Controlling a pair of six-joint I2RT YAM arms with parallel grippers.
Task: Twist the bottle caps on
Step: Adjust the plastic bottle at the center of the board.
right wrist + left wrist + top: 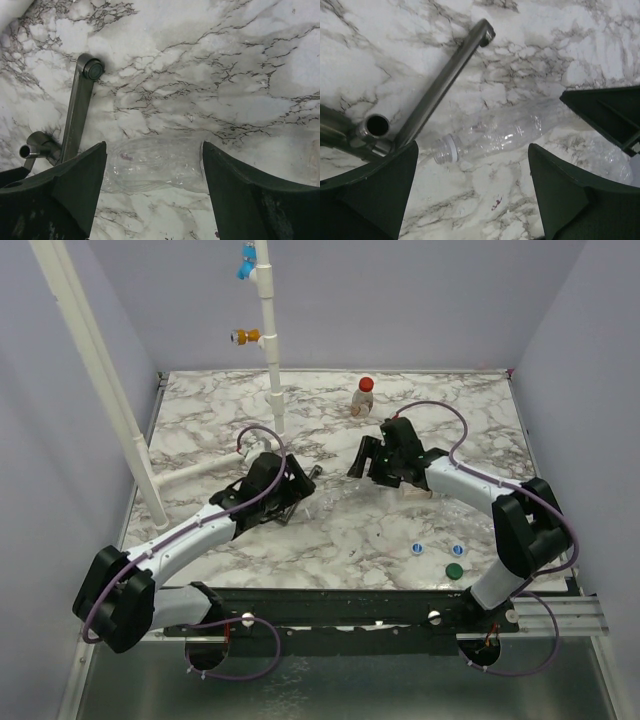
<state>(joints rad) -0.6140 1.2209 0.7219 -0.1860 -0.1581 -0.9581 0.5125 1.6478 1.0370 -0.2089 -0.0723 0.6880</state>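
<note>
A clear uncapped bottle (505,132) lies on its side on the marble table (460,420), its threaded neck (445,149) pointing left in the left wrist view. My left gripper (472,148) hovers open just in front of that neck. My right gripper (153,146) is open too, and the clear bottle's base end (155,162) lies on the table between its fingers, touching neither. A bottle with a reddish label (362,400) stands upright at the back, a red cap (366,384) on it. Two white-and-blue caps (417,549) (457,550) and a green cap (454,570) lie loose at the front right.
A bent metal tube (445,85) lies beside the clear bottle, also in the right wrist view as a metal bar (80,105). A white pipe stand (270,350) with blue and orange fittings rises at the back. A slanted white pipe (100,380) runs along the left side.
</note>
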